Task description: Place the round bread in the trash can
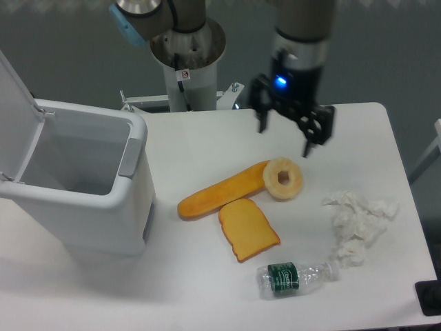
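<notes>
One risk stands out: my gripper [284,141], jaws released and empty, hangs above the round bread [282,178], which lies on the worktop [358,131] touching the long loaf [222,190], so a careless descent may nudge both.

Cut off and blurred

We see the bin [76,200] lid cropped far left of the fingers [305,148]; the arm above them leaves the frame.

Trash can [103,207]: white plastic, smooth, looking semi-gloss. Worktop [207,138]: white, matt, smooth. Bottle [296,277]: clear plastic, showing glossy w/ green label. Tissue [358,224]: white paper, lying crumpled. Round bread [283,178]: looking matt, porous.
</notes>
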Robot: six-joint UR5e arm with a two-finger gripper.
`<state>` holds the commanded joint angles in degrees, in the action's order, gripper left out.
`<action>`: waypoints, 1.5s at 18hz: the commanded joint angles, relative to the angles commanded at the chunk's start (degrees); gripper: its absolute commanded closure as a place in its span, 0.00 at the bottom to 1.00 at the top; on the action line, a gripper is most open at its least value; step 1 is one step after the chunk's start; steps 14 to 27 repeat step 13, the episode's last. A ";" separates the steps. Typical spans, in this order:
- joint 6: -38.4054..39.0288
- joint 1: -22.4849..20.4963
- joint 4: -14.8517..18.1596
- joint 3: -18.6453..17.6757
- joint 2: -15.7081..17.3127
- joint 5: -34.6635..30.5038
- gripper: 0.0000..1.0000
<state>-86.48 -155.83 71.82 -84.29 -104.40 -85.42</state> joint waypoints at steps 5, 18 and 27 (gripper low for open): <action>-0.71 -0.97 -7.37 0.35 -6.94 -1.41 0.00; -3.43 -1.93 -9.77 3.34 -13.19 -1.94 0.00; -3.43 -1.93 -9.77 3.34 -13.19 -1.94 0.00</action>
